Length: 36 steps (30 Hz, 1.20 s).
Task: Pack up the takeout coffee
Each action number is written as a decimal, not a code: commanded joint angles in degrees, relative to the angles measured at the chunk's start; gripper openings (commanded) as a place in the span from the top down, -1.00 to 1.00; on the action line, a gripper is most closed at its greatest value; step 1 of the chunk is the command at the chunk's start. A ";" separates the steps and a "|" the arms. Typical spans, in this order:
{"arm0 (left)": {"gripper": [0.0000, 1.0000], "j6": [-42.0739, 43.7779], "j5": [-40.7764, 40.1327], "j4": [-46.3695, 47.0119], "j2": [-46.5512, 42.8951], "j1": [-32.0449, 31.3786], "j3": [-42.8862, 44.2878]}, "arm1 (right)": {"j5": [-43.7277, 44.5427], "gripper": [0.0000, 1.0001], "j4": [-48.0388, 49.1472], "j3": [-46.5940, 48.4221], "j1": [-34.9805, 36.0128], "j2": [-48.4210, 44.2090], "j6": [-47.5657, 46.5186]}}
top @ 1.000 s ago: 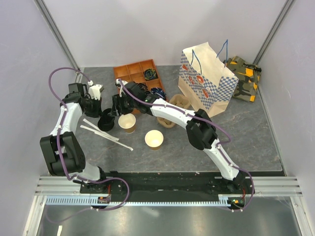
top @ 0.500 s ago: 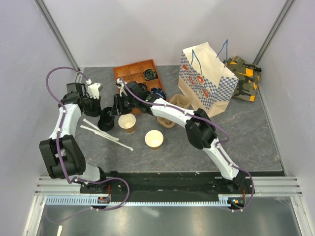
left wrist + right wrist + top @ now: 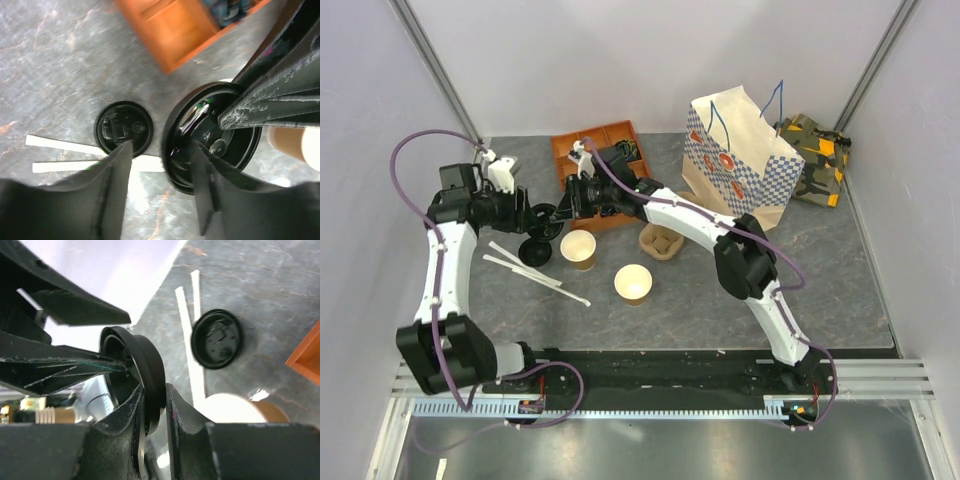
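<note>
gripping a black lid [image 3: 150, 360] by the rim with the right gripper [image 3: 155, 392], aloft just left of the orange tray [image 3: 582, 147]. left gripper [image 3: 161, 150] released, fingers apart beside that lid. lidless brown cup [image 3: 578, 250] upright just in front of the tray; second lid [image 3: 533, 251] flat, front-left of the tray.

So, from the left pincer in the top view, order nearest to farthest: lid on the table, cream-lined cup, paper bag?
1. Lid on the table, close beside the left pincer.
2. Cream-lined cup, mid-table.
3. Paper bag, far right.
</note>
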 commanded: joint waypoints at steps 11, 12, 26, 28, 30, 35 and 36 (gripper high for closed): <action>-0.48 -17.90 27.83 -5.49 -15.47 -0.03 12.25 | 3.45 0.97 -18.05 -3.63 -10.96 -29.52 -39.21; -0.48 -18.51 30.38 -5.40 -16.17 0.06 11.73 | 6.43 0.96 -17.08 -8.18 -9.81 -34.68 -44.38; -0.86 -60.69 52.90 11.38 -28.39 -0.03 -13.66 | 20.54 1.00 41.63 -76.20 9.18 -81.55 -117.76; -0.99 -67.71 53.60 12.26 -31.46 -0.03 -18.14 | 15.62 1.00 51.79 -87.03 9.36 -81.66 -131.39; -0.99 -74.98 54.13 12.44 -34.01 -0.03 -23.13 | 13.59 1.00 64.46 -93.26 9.62 -78.34 -141.92; -0.99 -83.20 54.75 12.61 -38.59 -0.12 -31.33 | 13.93 1.00 87.56 -96.11 11.37 -65.70 -149.01; -0.99 -83.38 53.88 12.62 -38.77 -0.12 -32.39 | 14.54 1.00 90.14 -95.85 11.82 -63.93 -149.28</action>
